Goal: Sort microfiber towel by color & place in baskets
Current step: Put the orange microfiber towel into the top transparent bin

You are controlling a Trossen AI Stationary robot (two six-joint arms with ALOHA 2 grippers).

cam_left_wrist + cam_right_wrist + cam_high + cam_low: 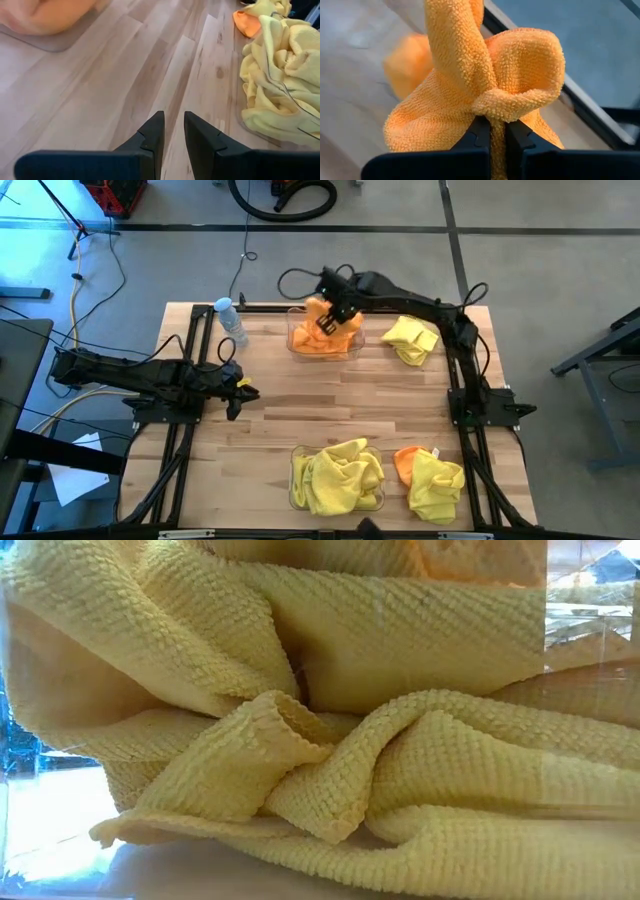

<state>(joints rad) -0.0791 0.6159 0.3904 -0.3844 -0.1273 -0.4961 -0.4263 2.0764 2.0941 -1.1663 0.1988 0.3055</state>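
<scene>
My right gripper (328, 321) is over the far clear basket (296, 346), shut on an orange towel (470, 85); more orange cloth (335, 343) lies in that basket. The near basket (294, 480) holds yellow towels (338, 472), which fill the low view (330, 740). One yellow towel (411, 338) lies on the table to the right of the far basket. An orange towel (408, 460) and a yellow one (437, 483) lie to the right of the near basket. My left gripper (241, 392) waits part open above the table's left side, touching nothing. My right gripper pinches a bunched fold (496, 107) of the orange towel between its two fingers (477, 131), with several layers gathered there. The fingers come from above, slanting down over the far basket. The cloth bulges slack past the fingertips; whether its lower part rests in the basket I cannot tell.
A small water bottle (231, 319) stands at the far left of the table, near the far basket. Black frame rails (190, 360) run along the left and right sides. Bare wood (340, 405) lies between the two baskets.
</scene>
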